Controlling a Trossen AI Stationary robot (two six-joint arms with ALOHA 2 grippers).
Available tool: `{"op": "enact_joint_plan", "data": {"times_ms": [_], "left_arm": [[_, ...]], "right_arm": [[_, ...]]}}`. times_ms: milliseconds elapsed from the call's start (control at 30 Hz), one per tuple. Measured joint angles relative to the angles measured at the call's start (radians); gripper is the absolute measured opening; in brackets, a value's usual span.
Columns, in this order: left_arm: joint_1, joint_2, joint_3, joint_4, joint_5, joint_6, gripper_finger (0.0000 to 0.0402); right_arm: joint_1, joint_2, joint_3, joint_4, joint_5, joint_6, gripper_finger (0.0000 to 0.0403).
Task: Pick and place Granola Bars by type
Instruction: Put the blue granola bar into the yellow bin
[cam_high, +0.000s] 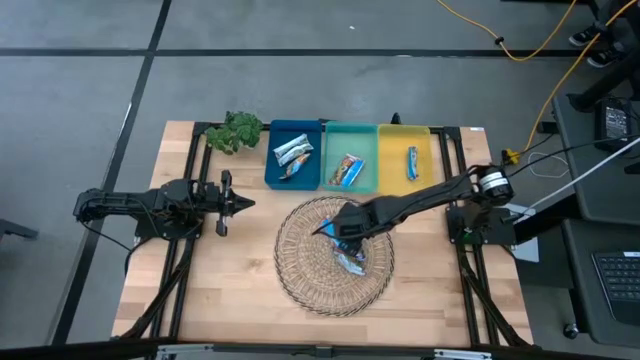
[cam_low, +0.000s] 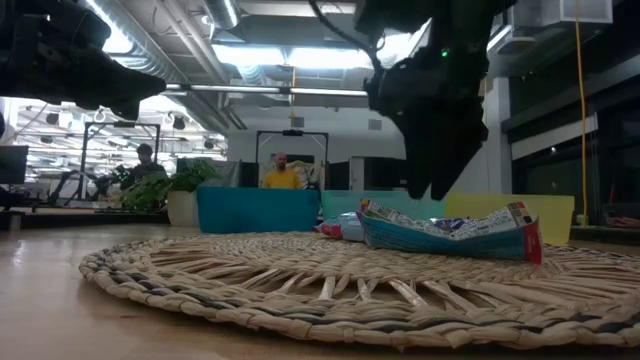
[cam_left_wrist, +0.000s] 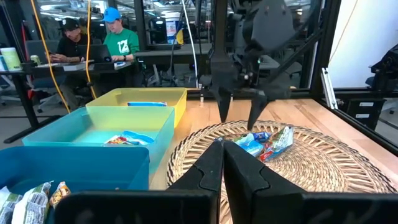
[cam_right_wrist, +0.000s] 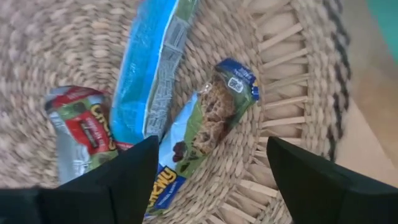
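Bars (cam_high: 349, 262) lie on the mat (cam_high: 300, 280) beneath my wide right pincer (cam_high: 342, 236); beyond it, blue bin (cam_high: 271, 170), teal bin (cam_high: 366, 170), yellow bin (cam_high: 393, 165) each hold bars.

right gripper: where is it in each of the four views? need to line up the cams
High view: right gripper open over the woven mat, centre.
Low view: dark mass top right, above the bars.
Left wrist view: upper centre, fingers pointing down.
Right wrist view: its own fingers at the bottom edge.
Shared landmark: the woven mat.
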Motion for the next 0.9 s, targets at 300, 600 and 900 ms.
{"op": "enact_joint_plan", "data": {"times_ms": [300, 600, 900], "left_arm": [[0.000, 0.000, 0.000, 0.000, 0.000, 0.000, 0.0005], [0.000, 0.000, 0.000, 0.000, 0.000, 0.000, 0.0006], [0.000, 0.000, 0.000, 0.000, 0.000, 0.000, 0.0008]], "right_arm": [[-0.005, 0.073, 0.000, 0.025, -0.022, 0.015, 0.0300], [-0.020, 0.122, 0.000, 0.021, -0.023, 0.027, 0.0301], [-0.020, 0.122, 0.000, 0.026, -0.021, 0.026, 0.0291]]}}
